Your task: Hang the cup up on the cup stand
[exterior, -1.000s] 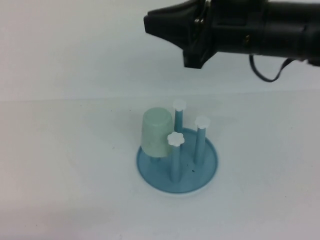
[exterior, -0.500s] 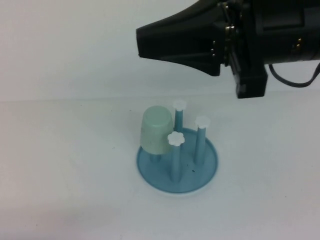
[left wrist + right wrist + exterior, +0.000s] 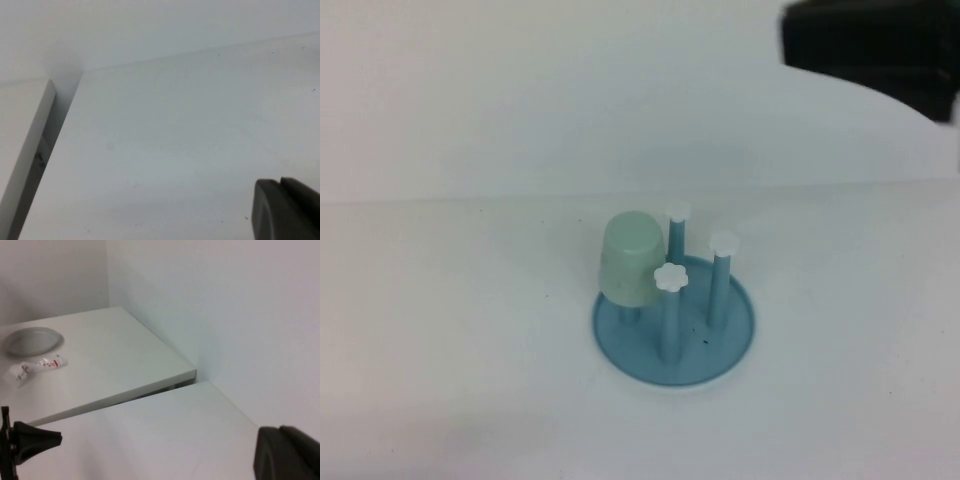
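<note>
1. The right gripper (image 3: 865,45) is hanging at the top right corner of the high view, raised well above the table (image 3: 440,330), only its dark body showing; its jaws are pressed together and carrying nothing.
2. In the right wrist view the right gripper's dark fingertips (image 3: 287,452) are sitting at the lower corner, closed, with bare white surface under them and a wall (image 3: 250,315) rising close alongside.
3. The left gripper (image 3: 286,209) is out of the high view; its wrist view is showing its fingertips together, empty, hovering over plain white tabletop, with the table's edge (image 3: 30,155) and a dark gap running along one side.
4. The cup (image 3: 632,260) is sitting upside down over one peg of the cup stand (image 3: 675,325), on the stand's left side, its rim hanging above the blue disc base.
5. Three other pegs with white flower caps (image 3: 670,278) are standing uncovered beside the cup.
6. The stand is sitting near the middle of the table, well apart from both grippers, with open white surface lying all round it.
7. In the right wrist view a side shelf is bearing a grey dish (image 3: 32,340) and a crumpled wrapper (image 3: 35,367).
</note>
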Controlling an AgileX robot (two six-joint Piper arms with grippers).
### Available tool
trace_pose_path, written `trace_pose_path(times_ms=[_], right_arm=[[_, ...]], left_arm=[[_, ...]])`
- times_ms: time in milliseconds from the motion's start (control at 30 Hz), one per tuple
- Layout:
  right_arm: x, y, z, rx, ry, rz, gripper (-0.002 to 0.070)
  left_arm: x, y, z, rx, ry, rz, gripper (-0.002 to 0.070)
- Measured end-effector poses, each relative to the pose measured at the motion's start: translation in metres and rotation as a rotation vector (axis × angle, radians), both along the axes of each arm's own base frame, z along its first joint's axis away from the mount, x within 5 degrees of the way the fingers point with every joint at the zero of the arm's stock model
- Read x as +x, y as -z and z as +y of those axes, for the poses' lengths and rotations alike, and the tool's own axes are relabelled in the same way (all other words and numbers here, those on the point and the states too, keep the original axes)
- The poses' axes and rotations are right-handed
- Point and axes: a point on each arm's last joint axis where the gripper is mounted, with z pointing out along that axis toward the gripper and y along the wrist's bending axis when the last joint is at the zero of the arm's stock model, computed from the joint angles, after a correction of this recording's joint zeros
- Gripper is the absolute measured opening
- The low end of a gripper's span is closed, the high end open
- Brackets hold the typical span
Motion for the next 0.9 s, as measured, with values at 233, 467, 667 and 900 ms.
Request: trace_pose_path(times_ms=[233, 467, 667, 900], right_arm=[[-0.05, 0.038, -0.035, 0.026, 0.159, -0.038, -0.0001], [-0.075, 0.113, -0.083, 0.047, 0.523, -0.06, -0.0001], [-0.107, 0.164, -0.106, 0.089, 0.667, -0.067, -0.0001], [-0.119, 0.171, -0.11, 0.115, 0.683, -0.111, -0.0001]], left_arm=[[0.0, 0.0, 0.0, 0.0, -0.002, 0.002, -0.0001], [0.0, 0.0, 0.0, -0.002, -0.001, -0.001, -0.0001], [0.0, 0.0, 0.0, -0.002, -0.001, -0.001, -0.0001], [0.0, 0.0, 0.0, -0.002, -0.001, -0.001, -0.0001]])
